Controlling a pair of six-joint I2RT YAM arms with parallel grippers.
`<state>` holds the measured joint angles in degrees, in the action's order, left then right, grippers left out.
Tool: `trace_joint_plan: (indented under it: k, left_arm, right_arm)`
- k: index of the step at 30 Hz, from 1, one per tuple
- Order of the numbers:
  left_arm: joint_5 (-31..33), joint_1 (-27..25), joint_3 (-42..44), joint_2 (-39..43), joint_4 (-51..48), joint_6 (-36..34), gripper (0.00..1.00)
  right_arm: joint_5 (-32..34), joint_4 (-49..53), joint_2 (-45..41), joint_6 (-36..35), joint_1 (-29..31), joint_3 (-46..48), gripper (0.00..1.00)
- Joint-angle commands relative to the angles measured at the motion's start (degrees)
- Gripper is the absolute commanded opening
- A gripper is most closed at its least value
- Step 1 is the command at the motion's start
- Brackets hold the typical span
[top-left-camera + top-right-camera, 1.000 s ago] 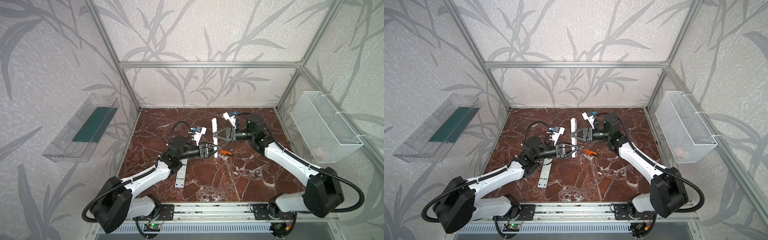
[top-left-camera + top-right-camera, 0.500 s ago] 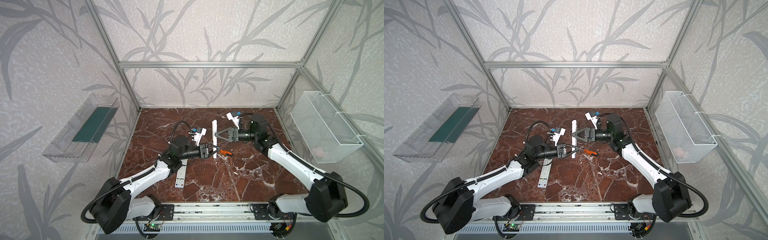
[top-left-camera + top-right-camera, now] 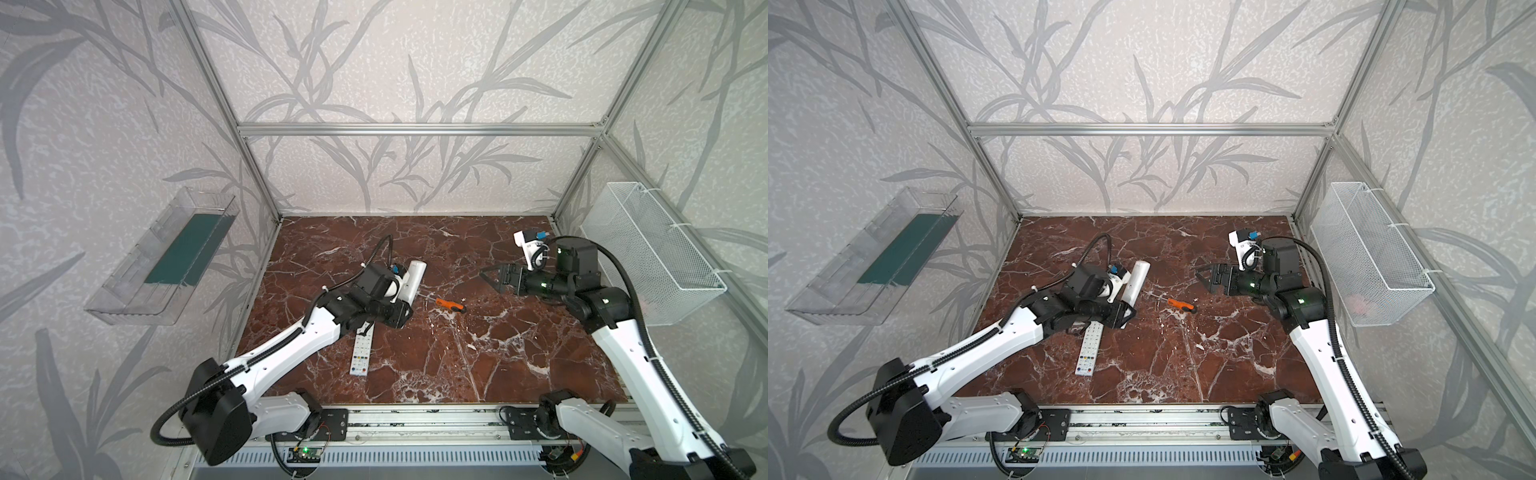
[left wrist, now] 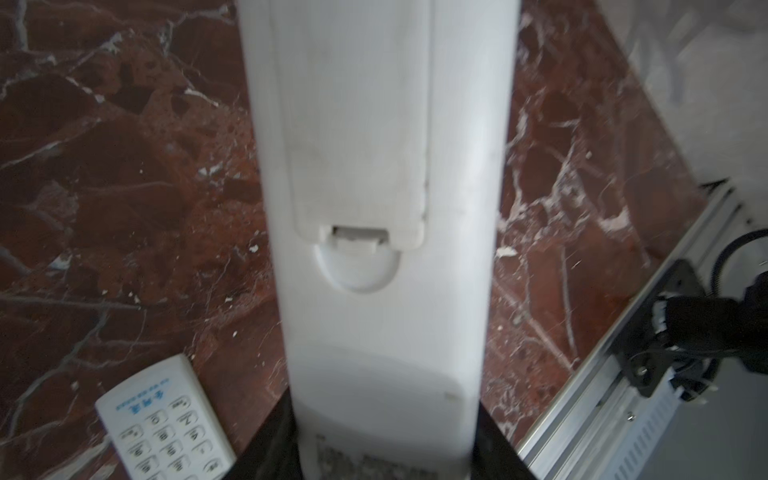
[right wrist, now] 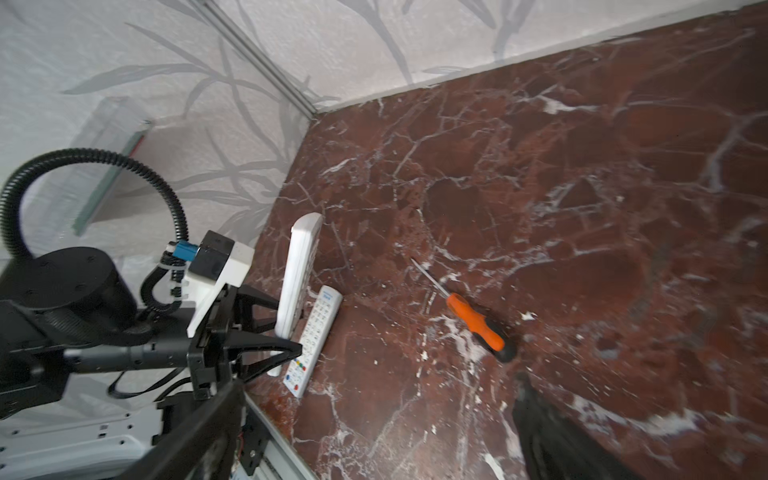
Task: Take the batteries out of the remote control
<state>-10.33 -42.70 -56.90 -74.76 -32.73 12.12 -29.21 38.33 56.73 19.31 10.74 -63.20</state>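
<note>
You've got an orange-handled screwdriver (image 3: pixel 451 304) (image 3: pixel 1181 304) (image 5: pixel 473 320) lying flat near the middle of the red marble-pattern surface (image 3: pixel 457 365). Its shaft points toward the back-left corner and its black-capped handle end toward the right edge. Small white flecks (image 5: pixel 424 355) are scattered on the surface around it.

Past the left edge, a clear plastic tray (image 3: pixel 137 316) hangs on the wall, with a dark green liner (image 3: pixel 187 253) in its bottom. Past the right edge, a white wire mesh basket (image 3: pixel 1366 249) hangs on the wall. There's something small and pinkish (image 3: pixel 1360 305) in its bottom, too small to ID.

An aluminium crossbar (image 3: pixel 415 129) spans the back posts. A slotted aluminium rail (image 3: pixel 415 419) runs along the front edge.
</note>
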Motion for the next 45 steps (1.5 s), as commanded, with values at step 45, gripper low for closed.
trace_joint_plan:
  k: [45]
  left_arm:
    - [17.78,-20.22,-18.59,-36.27,-13.32,-27.06,0.47]
  right_arm:
    - [6.19,3.26,0.93,0.29,-0.64,5.57,0.99]
